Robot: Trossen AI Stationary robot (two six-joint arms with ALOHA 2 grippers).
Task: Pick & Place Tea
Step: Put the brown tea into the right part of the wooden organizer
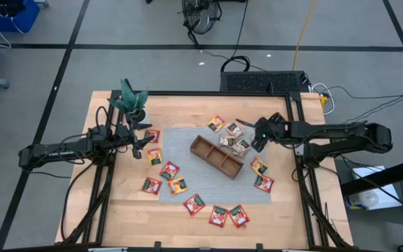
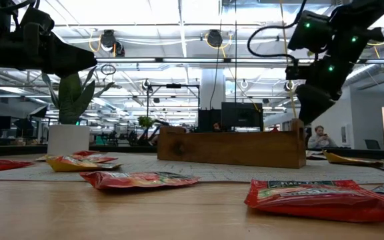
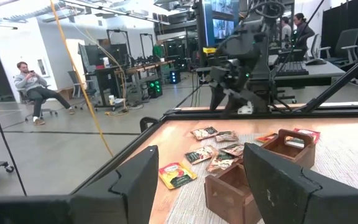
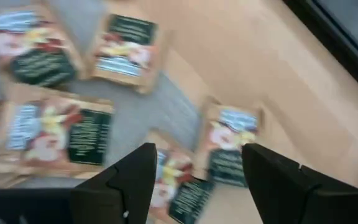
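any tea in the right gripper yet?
No. The right gripper hangs open and empty above sachets lying on the mat.

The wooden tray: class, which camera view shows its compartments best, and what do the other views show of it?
The high view: the wooden tray lies diagonally on the grey mat, its compartments open to sight. The low view shows only its long side wall. The left wrist view shows both ends. The right wrist view shows only sachets.

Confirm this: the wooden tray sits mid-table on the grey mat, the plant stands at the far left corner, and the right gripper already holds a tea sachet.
Wrong on the last point. The right gripper is open and empty above the sachets, as the right wrist view shows. The tray, mat and plant are as stated.
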